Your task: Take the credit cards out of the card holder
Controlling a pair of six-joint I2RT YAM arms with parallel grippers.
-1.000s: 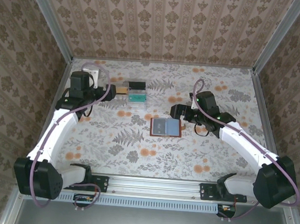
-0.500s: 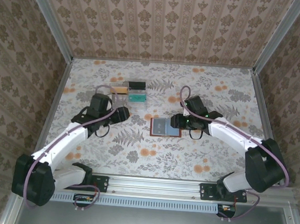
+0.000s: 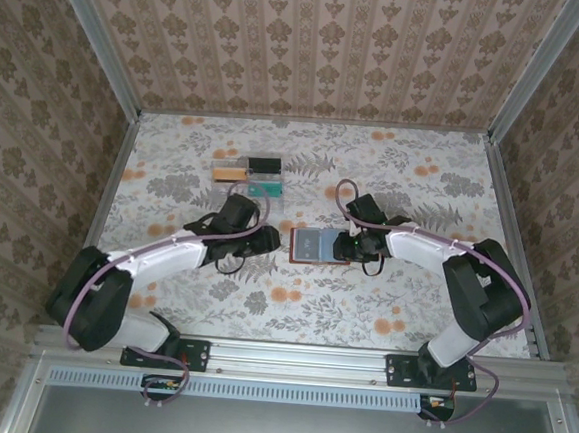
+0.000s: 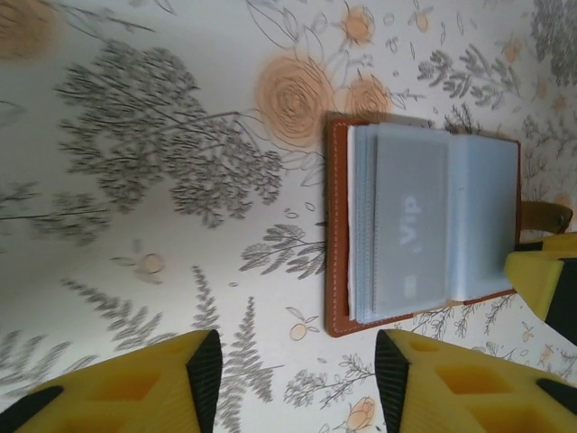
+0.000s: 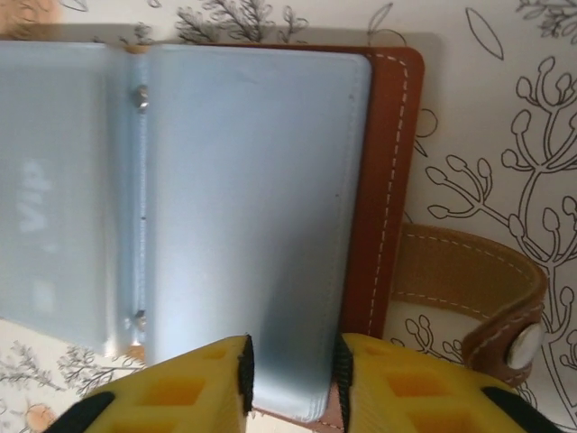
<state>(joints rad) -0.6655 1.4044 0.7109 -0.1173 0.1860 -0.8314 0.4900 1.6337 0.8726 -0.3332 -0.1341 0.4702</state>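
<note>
left claw (image 4: 297,370) wide apart, right claw (image 5: 290,372) narrowly apart astride the card holder (image 5: 392,162) edge, closing there could drag it without freeing the credit cards (image 4: 410,225)

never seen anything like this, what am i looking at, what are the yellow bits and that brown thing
These are two robot arms fixed at the near edge of a flowery table. The wide picture looks down from above and behind them. The other two come from small cameras on each wrist, so the yellow bits are the arms' own fingers. The brown thing is a leather card holder, lying open, with a grey card marked Vip in a clear sleeve. The left gripper is open beside it, holding nothing. The right gripper has its fingers either side of the holder's edge; a firm grip isn't clear. Further back sits a small clear tray.
</note>
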